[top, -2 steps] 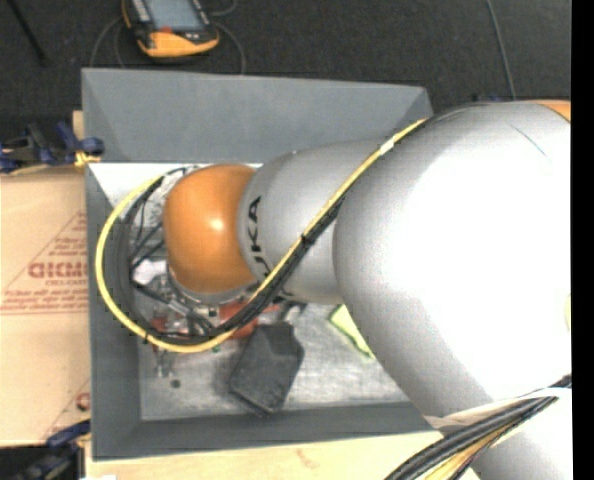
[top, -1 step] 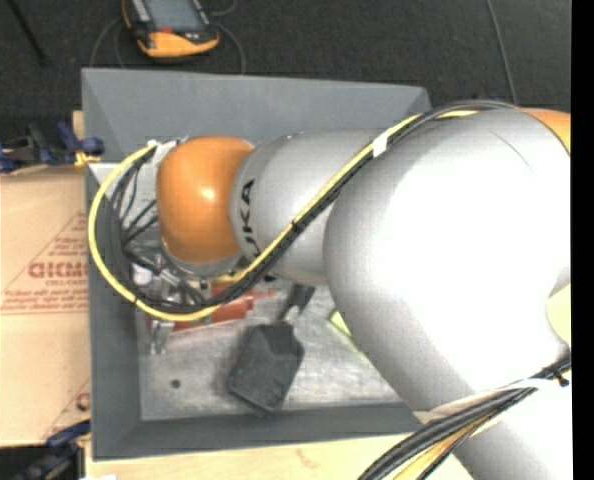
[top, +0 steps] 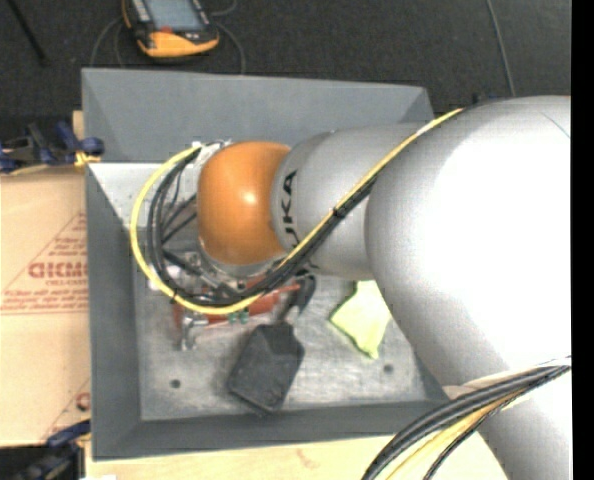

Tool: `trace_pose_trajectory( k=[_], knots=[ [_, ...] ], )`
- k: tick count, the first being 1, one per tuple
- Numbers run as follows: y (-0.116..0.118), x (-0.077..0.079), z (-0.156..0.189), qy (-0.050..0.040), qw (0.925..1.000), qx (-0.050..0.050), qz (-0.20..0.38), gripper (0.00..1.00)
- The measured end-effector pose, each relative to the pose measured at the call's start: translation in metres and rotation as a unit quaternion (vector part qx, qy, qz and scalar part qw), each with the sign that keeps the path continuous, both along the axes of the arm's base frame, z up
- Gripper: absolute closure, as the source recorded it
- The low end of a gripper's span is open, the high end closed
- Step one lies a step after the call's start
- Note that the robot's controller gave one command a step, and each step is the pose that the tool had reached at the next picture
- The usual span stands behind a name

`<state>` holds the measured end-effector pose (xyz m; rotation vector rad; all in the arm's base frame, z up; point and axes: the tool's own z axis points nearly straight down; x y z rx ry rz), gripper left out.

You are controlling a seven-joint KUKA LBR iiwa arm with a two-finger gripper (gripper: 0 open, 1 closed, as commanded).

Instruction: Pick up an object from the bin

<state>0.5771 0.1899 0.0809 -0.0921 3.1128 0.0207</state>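
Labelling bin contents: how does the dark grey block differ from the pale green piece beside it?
The dark grey block is near-black and boxy; the pale green piece is light and wedge-like. The block shows whole; the arm overlaps the green piece. Both lie on the bin floor.

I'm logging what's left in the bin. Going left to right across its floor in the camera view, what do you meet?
A red thing → dark grey block → pale green piece.
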Motion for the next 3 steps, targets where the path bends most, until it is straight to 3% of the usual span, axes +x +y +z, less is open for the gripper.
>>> trace_pose_trajectory(
  k=[1, 2, 3],
  knots=[
    [0.0, 0.0, 0.0, 0.0001, 1.0, 0.0, 0.0, 1.0],
    [-0.006, -0.003, 0.033, 0.0145, 0.9999, -0.007, -0.003, 1.0],
    [-0.005, 0.004, 0.059, 0.0072, 0.9999, -0.005, -0.01, 1.0]
  ],
)
